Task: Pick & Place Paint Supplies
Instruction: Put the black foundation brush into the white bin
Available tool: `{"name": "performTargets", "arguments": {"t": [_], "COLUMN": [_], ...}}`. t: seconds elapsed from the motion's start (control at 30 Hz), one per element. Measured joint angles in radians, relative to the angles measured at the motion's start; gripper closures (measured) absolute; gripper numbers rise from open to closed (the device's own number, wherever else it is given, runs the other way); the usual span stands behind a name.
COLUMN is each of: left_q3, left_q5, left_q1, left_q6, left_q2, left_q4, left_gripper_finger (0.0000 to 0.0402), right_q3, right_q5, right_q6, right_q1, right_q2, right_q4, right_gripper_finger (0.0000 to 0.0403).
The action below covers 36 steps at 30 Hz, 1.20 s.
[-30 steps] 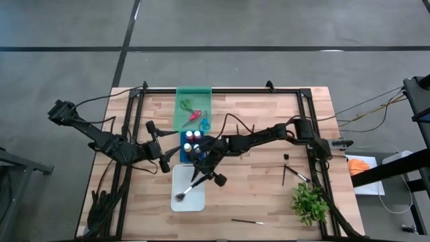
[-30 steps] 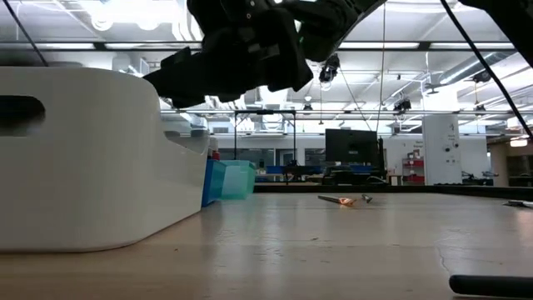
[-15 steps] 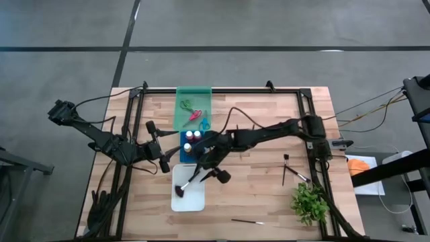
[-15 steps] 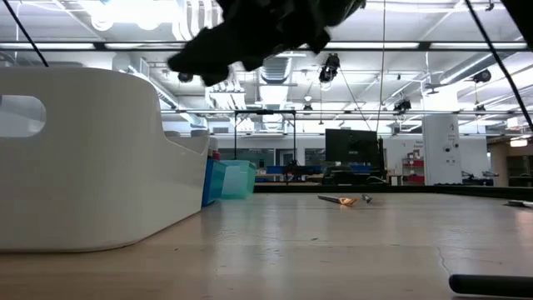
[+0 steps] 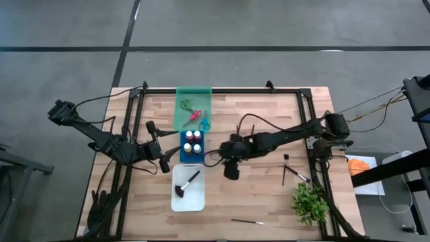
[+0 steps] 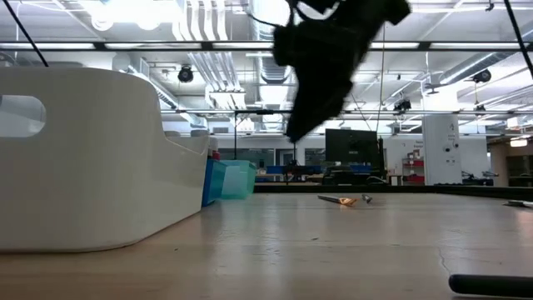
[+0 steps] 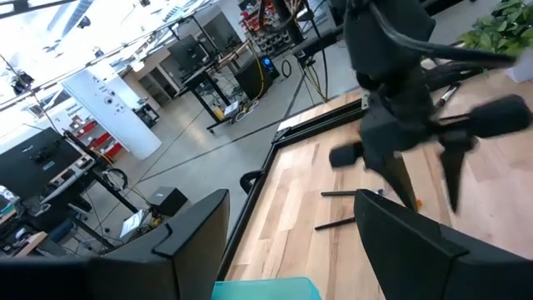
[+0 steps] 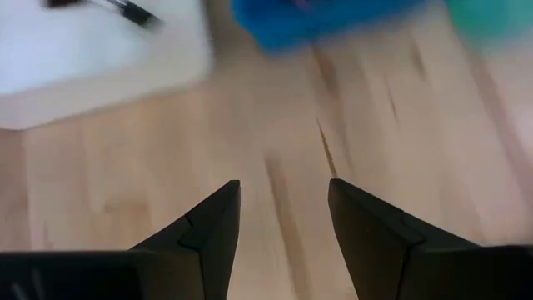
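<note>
From above, much looks sorted: scissors (image 5: 195, 113) lie in the green tray (image 5: 193, 94) at upper centre, paint bottles (image 5: 193, 142) stand in the blue tray (image 5: 183, 158) below it, and one brush (image 5: 187, 183) rests in the white tray (image 5: 198, 202). Left to do, I judge: two brushes (image 5: 289, 171) beside the plant (image 5: 310, 204) at lower right, and a thin one (image 5: 251, 221) near the counter (image 5: 262, 114) bottom edge. The right pincer (image 5: 230, 168) hangs empty just right of the white tray; the left pincer (image 5: 163, 161) waits at centre left.

At counter height, the right arm hangs overhead, a stray brush (image 6: 346, 200) beyond.

Both wrist views show fingers apart, gripping nothing (right fingers (image 8: 208, 225) over bare wood).
</note>
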Motion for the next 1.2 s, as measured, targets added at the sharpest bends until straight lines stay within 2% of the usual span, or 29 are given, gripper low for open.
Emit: {"name": "performTargets", "arguments": {"t": [0.17, 0.37, 0.6, 0.87, 1.2], "left_q3": [0.000, 0.000, 0.000, 0.000, 0.000], "left_q5": [0.000, 0.001, 0.001, 0.011, 0.034], "left_q1": [0.000, 0.000, 0.000, 0.000, 0.000], "left_q6": [-0.002, -0.019, -0.019, -0.019, -0.019], "left_q2": [0.000, 0.000, 0.000, 0.000, 0.000], "left_q4": [-0.001, -0.002, -0.002, -0.002, 0.000], "left_gripper_finger": [0.0135, 0.0135, 0.0135, 0.0135, 0.0135], "right_q3": [-0.065, -0.104, -0.136, -0.250, -0.362], "right_q5": [-0.003, -0.146, -0.236, -0.375, -0.404], "right_q6": [0.223, 0.403, 0.460, 0.407, 0.381], "right_q1": [0.011, 0.027, 0.022, 0.020, 0.022], "right_q2": [-0.103, -0.210, -0.225, -0.178, -0.165], "right_q4": [-0.236, -0.514, -0.752, -0.782, -0.794], "right_gripper_finger": [0.0220, 0.0220, 0.0220, 0.0220, 0.0220]}}
